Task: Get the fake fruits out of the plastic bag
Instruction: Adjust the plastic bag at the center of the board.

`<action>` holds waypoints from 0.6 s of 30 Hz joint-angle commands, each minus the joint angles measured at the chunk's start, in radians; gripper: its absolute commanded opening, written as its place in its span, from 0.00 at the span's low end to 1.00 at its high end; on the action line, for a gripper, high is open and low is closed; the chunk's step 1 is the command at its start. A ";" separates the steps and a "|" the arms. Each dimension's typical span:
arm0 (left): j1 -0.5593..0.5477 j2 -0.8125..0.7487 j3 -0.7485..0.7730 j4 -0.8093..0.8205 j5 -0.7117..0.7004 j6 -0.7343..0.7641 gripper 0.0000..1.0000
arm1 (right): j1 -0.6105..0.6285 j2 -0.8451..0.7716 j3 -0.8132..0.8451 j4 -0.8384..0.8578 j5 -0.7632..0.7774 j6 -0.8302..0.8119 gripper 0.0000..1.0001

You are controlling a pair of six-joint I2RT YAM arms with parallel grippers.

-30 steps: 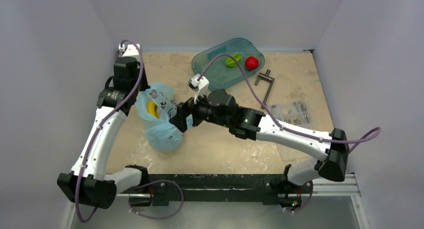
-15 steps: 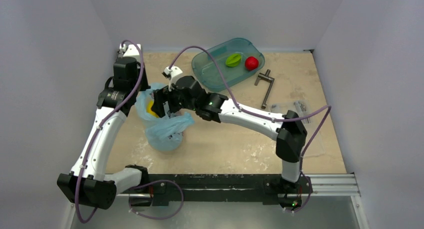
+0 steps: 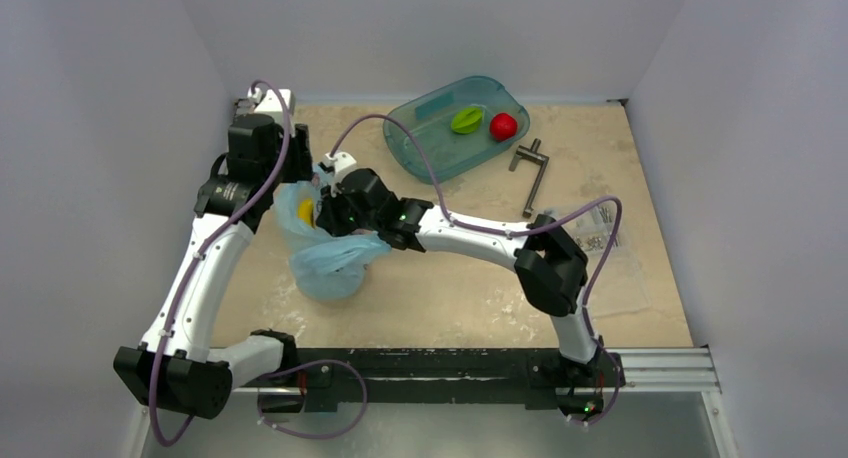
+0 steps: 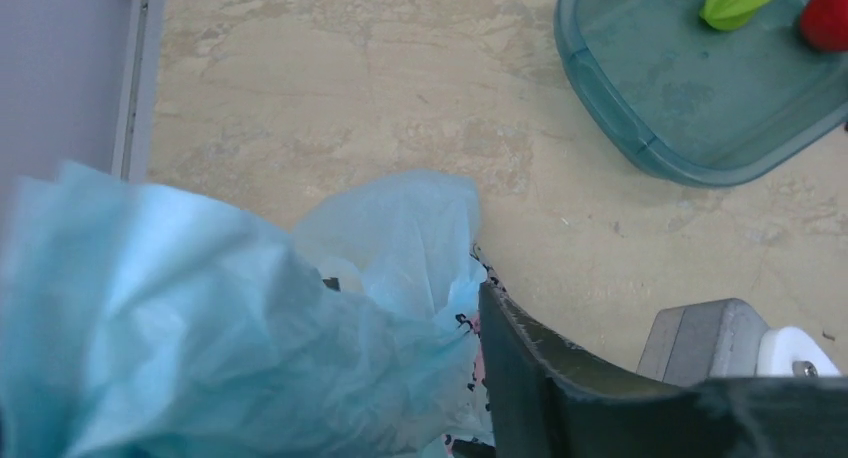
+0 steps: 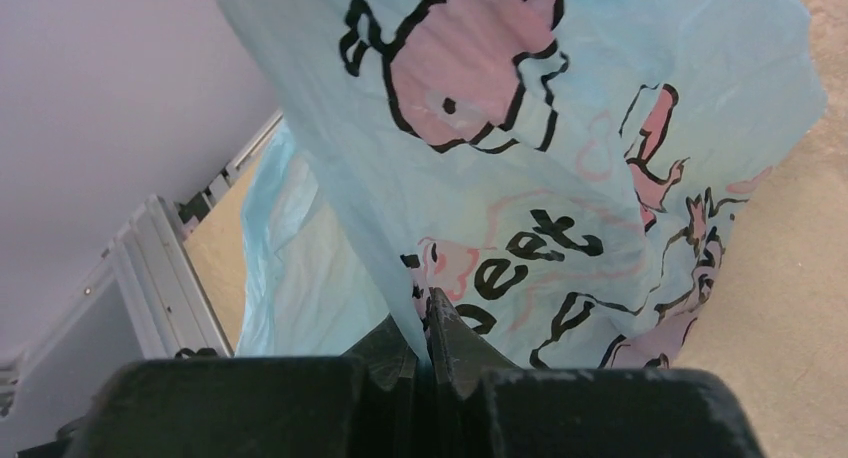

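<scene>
Arms first: the left arm rises from its base at the near left corner, elbow out toward the side wall, with the wrist turned inward over the far left of the table (image 3: 450, 288). That puts the left gripper (image 3: 303, 166) at the far edge of the plastic bag (image 3: 330, 263). In its wrist view I see only one dark finger (image 4: 540, 378) just beside the bunched blue film (image 4: 200, 328). Its jaws stand half open, but I cannot tell whether they have any of the bag. The right arm reaches long and low across the table from the near right, folded at the elbow, its right gripper (image 3: 326, 214) at the bag's mouth. Its wrist view shows the jaws pressed together (image 5: 432, 323), pinching a fold of the printed film (image 5: 600, 128). The bag sits left of centre, lifted open at the top, and the yellow banana (image 3: 305, 210) shows inside the mouth between the two grippers. Well apart, at the far side, the teal tray (image 3: 420, 148) holds a green fruit (image 3: 466, 120) and a red fruit (image 3: 503, 126).
</scene>
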 commanded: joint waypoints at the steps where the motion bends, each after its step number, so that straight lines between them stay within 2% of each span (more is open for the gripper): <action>1: -0.028 -0.019 -0.017 0.029 0.070 0.034 0.57 | 0.000 -0.073 -0.037 0.119 -0.004 0.026 0.00; 4: -0.026 -0.031 -0.016 -0.059 0.070 -0.017 0.65 | -0.003 -0.087 -0.057 0.132 -0.004 0.034 0.00; 5: -0.026 -0.044 -0.003 -0.109 0.067 -0.038 0.70 | -0.003 -0.090 -0.064 0.138 -0.014 0.038 0.00; 6: -0.025 -0.064 -0.003 -0.149 0.067 -0.056 0.87 | -0.004 -0.092 -0.071 0.148 -0.028 0.044 0.00; 7: -0.026 -0.094 -0.009 -0.183 0.066 -0.070 0.98 | -0.006 -0.092 -0.077 0.157 -0.037 0.049 0.00; 14: -0.024 -0.392 -0.120 -0.355 0.023 -0.181 1.00 | -0.032 -0.095 -0.113 0.206 -0.091 0.096 0.00; 18: -0.024 -0.507 -0.195 -0.433 0.042 -0.259 1.00 | -0.062 -0.120 -0.163 0.250 -0.134 0.121 0.00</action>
